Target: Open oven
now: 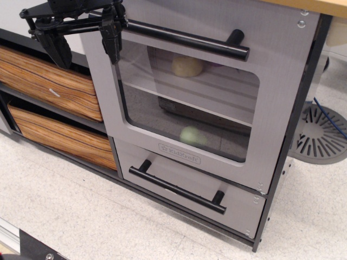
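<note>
The grey toy oven door (135, 138) has a clear window (190, 103), a KidKraft logo (179, 153) and a long black bar handle (187, 39) across its top. The door looks shut against its frame. My black gripper (85, 58) hangs at the upper left with its two fingers wide apart, open and empty. Its right finger (111, 40) is at the left end of the handle; I cannot tell whether it touches. Its left finger (57, 50) is left of the door, in front of the upper wood-grain drawer.
Behind the window lie a yellowish round item (188, 66) on the shelf and a green one (192, 135) on the bottom. Below is a small grey drawer with a black bar handle (179, 187). Two wood-grain drawers (54, 86) are left. A grey slotted disc (320, 135) lies on the floor, right.
</note>
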